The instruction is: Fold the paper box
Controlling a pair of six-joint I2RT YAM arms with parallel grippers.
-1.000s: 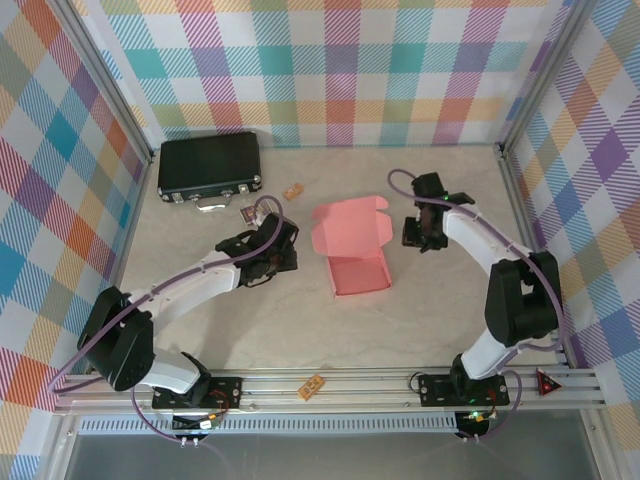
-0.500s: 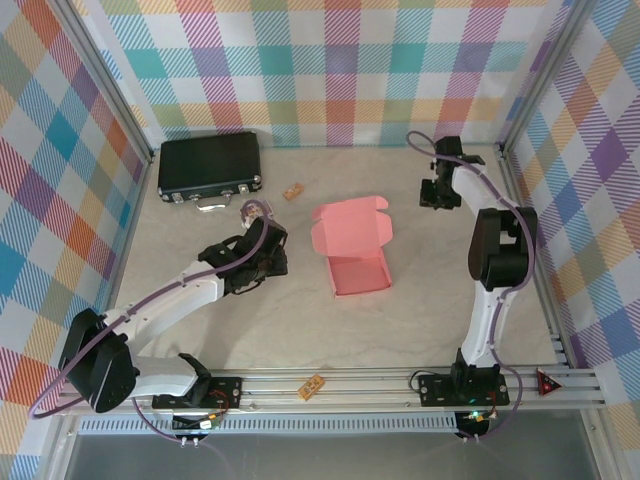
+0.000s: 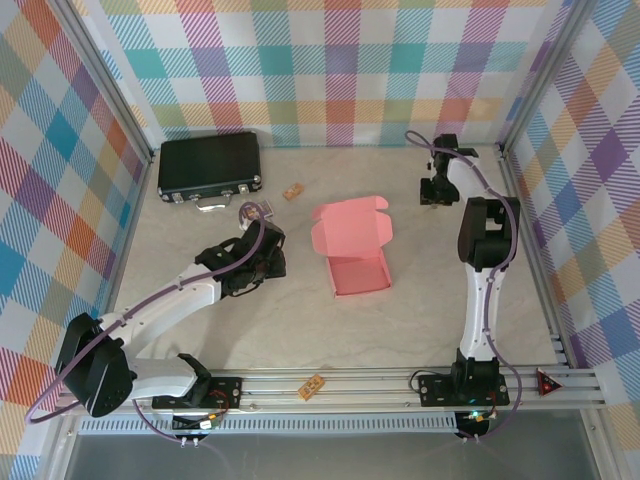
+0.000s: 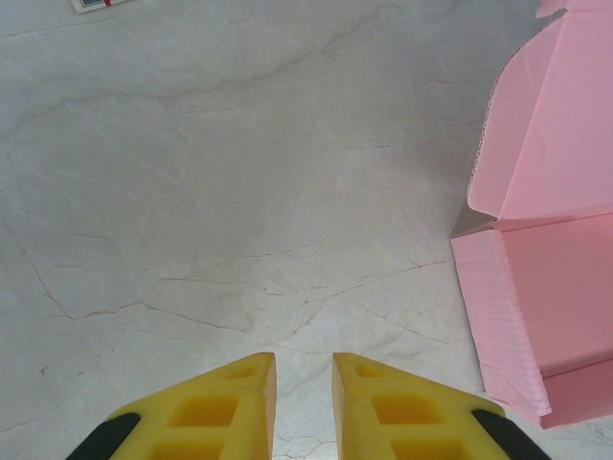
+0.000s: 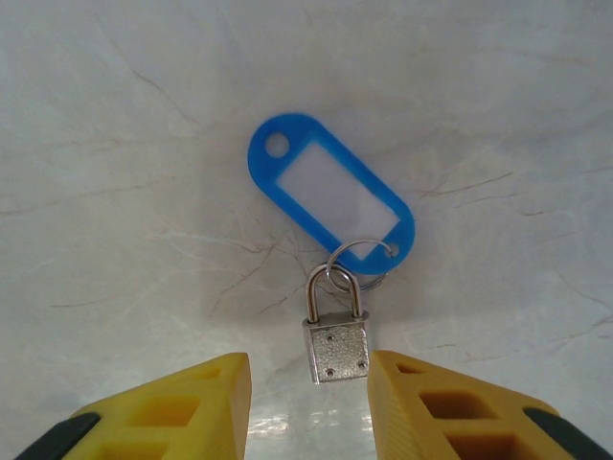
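The pink paper box (image 3: 352,247) lies mid-table with its lid (image 3: 350,226) standing open behind the shallow tray (image 3: 360,273). In the left wrist view the paper box (image 4: 551,240) is at the right edge. My left gripper (image 3: 266,256) hovers to the left of it, well apart. Its yellow fingers (image 4: 235,402) stand a little apart over bare table, so the left gripper (image 4: 304,358) is open and empty. My right gripper (image 3: 437,189) is at the back right, far from the box. The right gripper (image 5: 309,358) is open, touching nothing.
A small metal padlock (image 5: 337,349) on a blue key tag (image 5: 330,196) lies partly between the right fingers. A black case (image 3: 210,165) sits at the back left. A small brown piece (image 3: 292,190) and a card (image 3: 256,210) lie nearby; another brown piece (image 3: 312,386) rests on the front rail.
The right arm has swung from beside the box to the back right corner, and its jaws have narrowed a little. The left arm has drawn slightly back to the left.
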